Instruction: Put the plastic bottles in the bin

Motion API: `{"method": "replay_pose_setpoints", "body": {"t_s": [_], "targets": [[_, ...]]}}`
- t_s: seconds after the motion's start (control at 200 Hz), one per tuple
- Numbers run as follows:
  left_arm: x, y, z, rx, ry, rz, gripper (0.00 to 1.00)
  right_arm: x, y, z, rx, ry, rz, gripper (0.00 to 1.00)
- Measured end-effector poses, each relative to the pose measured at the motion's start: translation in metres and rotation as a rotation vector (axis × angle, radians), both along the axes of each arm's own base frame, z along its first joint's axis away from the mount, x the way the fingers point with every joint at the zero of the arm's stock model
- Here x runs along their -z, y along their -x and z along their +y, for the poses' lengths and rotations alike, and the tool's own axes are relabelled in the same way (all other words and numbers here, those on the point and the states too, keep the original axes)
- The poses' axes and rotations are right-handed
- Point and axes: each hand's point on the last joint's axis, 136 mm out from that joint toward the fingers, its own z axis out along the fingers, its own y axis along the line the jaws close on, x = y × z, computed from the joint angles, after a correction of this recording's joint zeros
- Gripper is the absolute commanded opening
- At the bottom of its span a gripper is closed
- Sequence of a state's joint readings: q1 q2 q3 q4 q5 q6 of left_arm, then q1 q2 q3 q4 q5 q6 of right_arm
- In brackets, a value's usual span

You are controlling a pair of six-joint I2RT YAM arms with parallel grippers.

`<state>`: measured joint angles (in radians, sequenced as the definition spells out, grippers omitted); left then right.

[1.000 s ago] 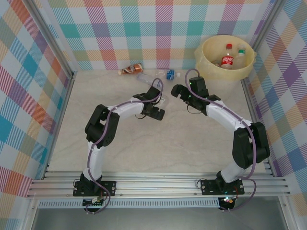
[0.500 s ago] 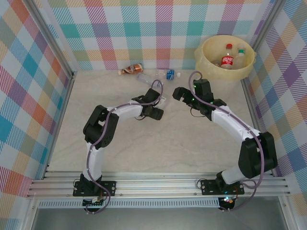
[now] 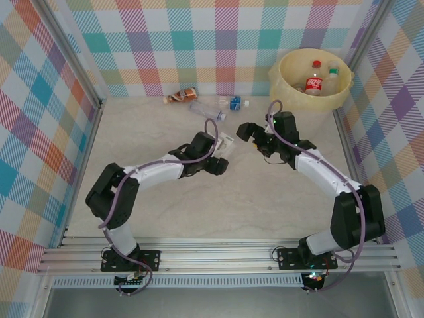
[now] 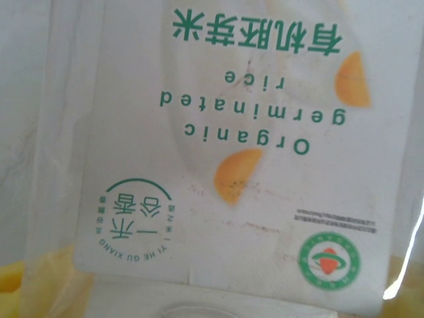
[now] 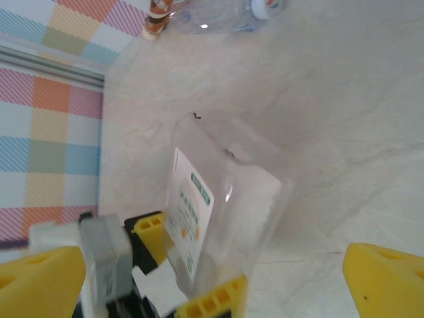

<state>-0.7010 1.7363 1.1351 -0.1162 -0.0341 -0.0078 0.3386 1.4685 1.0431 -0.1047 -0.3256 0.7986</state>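
Overhead view of a pale table with two arms reaching inward. Far beyond the left gripper [image 3: 221, 151] and off to its left lies a brown-labelled bottle [image 3: 180, 96] on its side, with an unlabelled clear bottle [image 3: 205, 109] next to it, nearer the gripper.

The left gripper is clamped across a clear square-sided bottle [image 3: 227, 140]. In the right wrist view we see its yellow pads [image 5: 149, 228] pressed on opposite flat faces, low on the body. In the left wrist view the white paper label [image 4: 225, 165], printed "Organic germinated rice", sits right up against the camera.

We judge this bottle to be empty and very light, with thin walls that would dent under a hard squeeze. The plastic looks smooth and likely slippery, so the flat faces low on the body – where the pads sit now – seem the best hold, with gentle pressure.

Beyond the gap between the two grippers lies a blue-labelled bottle [image 3: 235, 101]. The right gripper [image 3: 255, 137] faces the held bottle from just beside it, jaws spread wide and holding nothing.

Well beyond the right gripper and to its right stands the bin [image 3: 296, 98], a cream bucket. Inside it we see a red-labelled bottle [image 3: 313, 82] and a green-capped bottle [image 3: 333, 74] – the held bottle is well apart from it.
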Motion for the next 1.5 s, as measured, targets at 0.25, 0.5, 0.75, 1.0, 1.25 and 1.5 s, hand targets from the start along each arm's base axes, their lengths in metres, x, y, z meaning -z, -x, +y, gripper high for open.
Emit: {"method": "replay_pose_setpoints", "body": {"t_s": [0.25, 0.5, 0.75, 1.0, 1.25, 1.5], "targets": [[-0.026, 0.017, -0.032, 0.08, 0.087, -0.049, 0.75, 0.014, -0.014, 0.011, -0.007, -0.095, 0.053, 1.0], [-0.027, 0.023, -0.042, 0.1, 0.154, -0.021, 0.75, 0.019, -0.013, 0.008, -0.002, -0.123, 0.057, 0.79], [-0.031, 0.026, -0.048, 0.104, 0.197, 0.001, 0.76, 0.022, -0.011, 0.009, -0.041, -0.115, 0.015, 0.56], [-0.031, 0.028, -0.05, 0.115, 0.208, 0.01, 0.93, 0.019, -0.008, 0.006, -0.053, -0.086, -0.012, 0.49], [-0.047, 0.032, -0.053, 0.125, 0.255, 0.013, 1.0, 0.012, -0.01, -0.009, -0.014, -0.031, -0.053, 0.46], [-0.103, 0.035, -0.038, 0.089, 0.377, -0.085, 1.0, 0.011, -0.019, -0.035, 0.069, 0.01, -0.061, 0.46]]}}
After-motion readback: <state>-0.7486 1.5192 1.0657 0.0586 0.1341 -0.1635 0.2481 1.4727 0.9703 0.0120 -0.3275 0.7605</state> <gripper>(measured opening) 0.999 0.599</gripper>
